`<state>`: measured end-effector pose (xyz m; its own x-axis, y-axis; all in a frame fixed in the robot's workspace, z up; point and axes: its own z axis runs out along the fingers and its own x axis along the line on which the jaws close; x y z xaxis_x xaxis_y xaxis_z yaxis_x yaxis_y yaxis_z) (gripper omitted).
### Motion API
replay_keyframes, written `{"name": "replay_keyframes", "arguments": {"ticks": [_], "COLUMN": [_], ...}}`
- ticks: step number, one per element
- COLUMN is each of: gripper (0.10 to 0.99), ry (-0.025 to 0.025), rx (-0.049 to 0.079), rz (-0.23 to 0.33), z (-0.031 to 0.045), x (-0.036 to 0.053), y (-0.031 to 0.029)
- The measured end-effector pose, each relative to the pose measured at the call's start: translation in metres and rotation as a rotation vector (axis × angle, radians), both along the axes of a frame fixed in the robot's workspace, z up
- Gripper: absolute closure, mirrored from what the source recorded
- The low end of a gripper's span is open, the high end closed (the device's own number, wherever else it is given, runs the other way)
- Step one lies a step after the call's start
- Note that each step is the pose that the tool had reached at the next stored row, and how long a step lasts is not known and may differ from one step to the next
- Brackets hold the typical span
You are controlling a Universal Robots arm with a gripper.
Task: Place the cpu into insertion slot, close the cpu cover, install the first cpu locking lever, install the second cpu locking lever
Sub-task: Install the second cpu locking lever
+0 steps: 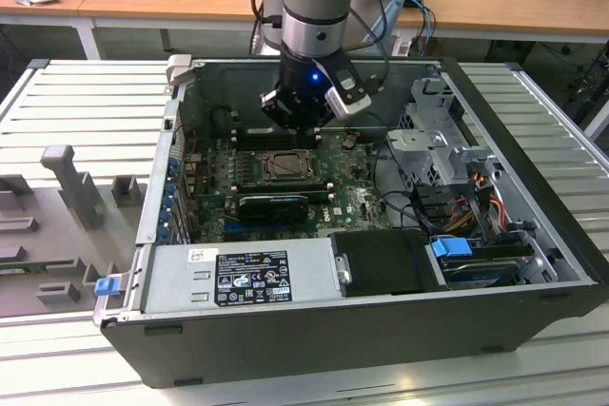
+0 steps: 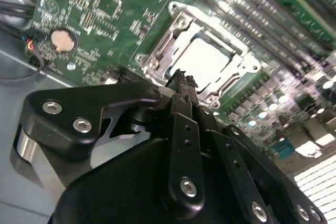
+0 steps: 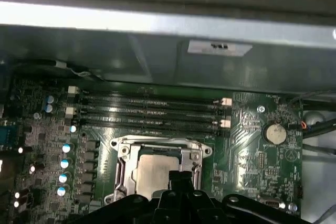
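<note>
The cpu [image 3: 149,174] is a pale square lying flat in the insertion slot [image 1: 285,166] on the green board, and it also shows in the second wrist view [image 2: 205,59]. The silvery cpu cover [image 3: 157,142] lies down around it as a frame, with the chip showing through its window [image 2: 173,30]. My gripper [image 1: 303,121] hangs just above the socket's edge. In both wrist views its black fingertips [image 2: 181,81] [image 3: 180,176] are pressed together with nothing between them. I cannot make out how the locking levers stand.
The board sits inside an open computer case [image 1: 143,225]. Long black memory slots [image 3: 152,111] run beside the socket, with a coin battery [image 3: 274,134] to one side. Next to the board are a drive cage [image 1: 438,140], loose cables [image 1: 476,197] and a power supply [image 1: 247,278].
</note>
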<state>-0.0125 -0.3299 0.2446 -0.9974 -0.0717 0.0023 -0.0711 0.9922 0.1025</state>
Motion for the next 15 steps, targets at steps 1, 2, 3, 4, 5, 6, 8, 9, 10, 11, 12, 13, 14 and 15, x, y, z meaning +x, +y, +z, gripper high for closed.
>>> {"name": "replay_keyframes", "arguments": {"ticks": [1,2,3,4,5,6,8,9,10,11,12,13,14,15], "gripper": [0.980,0.980,0.980,0.980,0.980,0.980,0.980,0.980,0.980,0.980,0.980,0.980,0.980,0.980], "ry": [0.0000,0.0001,0.0000,0.0000,0.0000,0.0000,0.0016,0.0025,0.0037,0.0050,0.0067,0.0075,0.0082,0.0088], "rx": [0.000,0.000,0.000,0.000,0.000,0.000,0.000,0.000,0.000,0.000,0.000,0.000,0.000,0.000], "rz": [0.000,0.000,0.000,0.000,0.000,0.000,0.001,0.001,0.001,0.001,0.001,0.001,0.001,0.001], "z": [-0.0001,-0.0003,-0.0007,-0.0010,-0.0014,-0.0021,-0.0050,-0.0056,-0.0063,-0.0068,-0.0076,-0.0081,-0.0085,-0.0091], "x": [0.0000,0.0000,0.0000,-0.0001,-0.0001,-0.0001,-0.0003,-0.0005,-0.0010,-0.0013,-0.0019,-0.0026,-0.0036,-0.0056], "y": [-0.0033,-0.0068,-0.0142,-0.0180,-0.0213,-0.0256,-0.0328,-0.0338,-0.0346,-0.0355,-0.0372,-0.0385,-0.0399,-0.0412]}}
